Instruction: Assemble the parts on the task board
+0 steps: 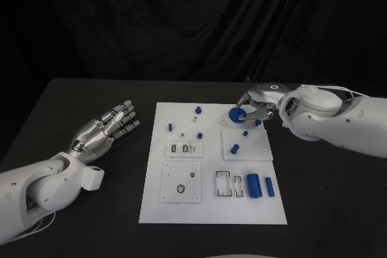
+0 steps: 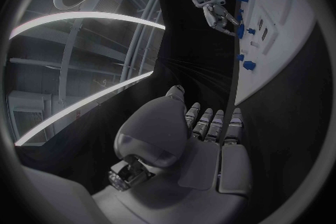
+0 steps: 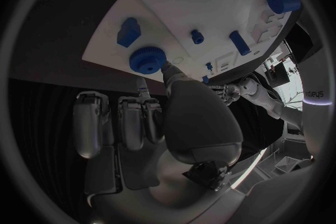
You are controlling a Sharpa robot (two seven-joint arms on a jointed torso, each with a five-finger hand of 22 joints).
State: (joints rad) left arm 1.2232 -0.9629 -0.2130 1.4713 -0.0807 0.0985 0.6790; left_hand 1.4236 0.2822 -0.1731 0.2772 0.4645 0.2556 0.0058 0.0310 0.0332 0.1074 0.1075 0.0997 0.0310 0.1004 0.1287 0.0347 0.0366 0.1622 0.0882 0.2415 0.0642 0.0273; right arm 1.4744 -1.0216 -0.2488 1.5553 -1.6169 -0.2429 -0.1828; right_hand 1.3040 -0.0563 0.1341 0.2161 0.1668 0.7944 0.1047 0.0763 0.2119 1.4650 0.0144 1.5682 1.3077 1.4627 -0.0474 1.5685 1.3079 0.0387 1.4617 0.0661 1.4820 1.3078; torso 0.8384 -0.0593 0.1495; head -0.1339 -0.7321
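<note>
My right robot hand pinches a blue knurled knob at its fingertips, over the far right corner of the task board. It looks like small, stiff, light plastic; the ridged rim should resist slipping, so that rim is where to hold it. My left robot hand hovers flat and spread, empty, above the desk, well apart from the knob.

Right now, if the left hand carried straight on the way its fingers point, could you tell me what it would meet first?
The left hand points up and toward the task board. It would probably cross bare table first, then reach the board's far left corner near a small blue peg. Its height above the table is unclear.
</note>
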